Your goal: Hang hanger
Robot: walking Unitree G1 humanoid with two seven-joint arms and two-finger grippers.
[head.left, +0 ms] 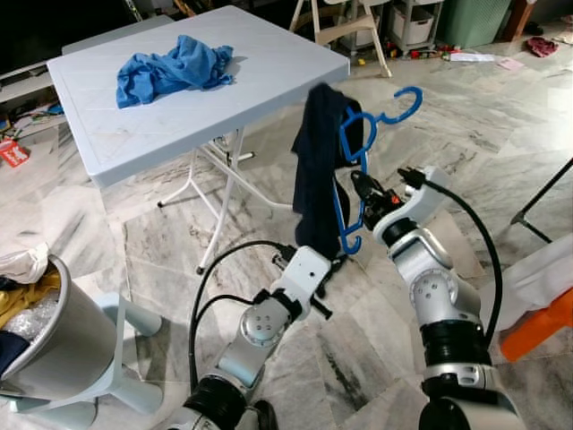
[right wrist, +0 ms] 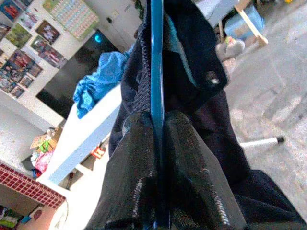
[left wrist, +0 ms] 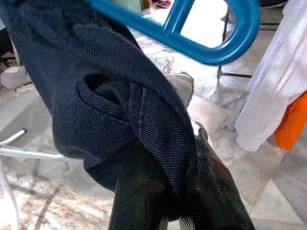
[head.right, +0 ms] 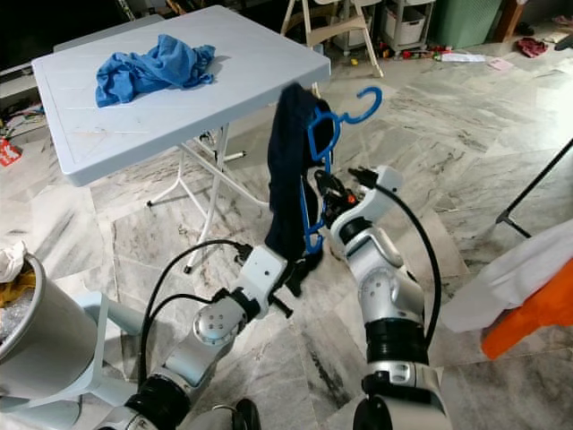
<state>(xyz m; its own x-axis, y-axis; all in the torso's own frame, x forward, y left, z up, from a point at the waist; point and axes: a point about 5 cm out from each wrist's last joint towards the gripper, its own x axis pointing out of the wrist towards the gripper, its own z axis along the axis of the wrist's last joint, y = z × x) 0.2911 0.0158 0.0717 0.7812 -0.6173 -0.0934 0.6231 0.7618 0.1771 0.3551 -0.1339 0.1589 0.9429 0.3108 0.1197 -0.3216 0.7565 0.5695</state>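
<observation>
A blue plastic hanger (head.left: 354, 134) stands upright above the floor, its hook (head.left: 407, 103) pointing right. A navy garment (head.left: 315, 170) is draped over its left shoulder and hangs down. My right gripper (head.left: 360, 202) is shut on the hanger's lower frame; in the right wrist view the blue bar (right wrist: 156, 72) runs between the two black fingers (right wrist: 139, 167). My left gripper (head.left: 333, 262) sits below, shut on the garment's bottom hem. The left wrist view has dark cloth (left wrist: 96, 96) bunched over the fingers (left wrist: 216, 191), with a hanger loop (left wrist: 211, 48) behind.
A white folding table (head.left: 251, 81) stands to the left behind the hanger, with a crumpled blue cloth (head.left: 175, 70) on it. A grey laundry tub (head.left: 54, 340) holding clothes is at the near left. White and orange fabric (head.left: 537, 296) and a black rack leg (head.left: 537, 202) are on the right.
</observation>
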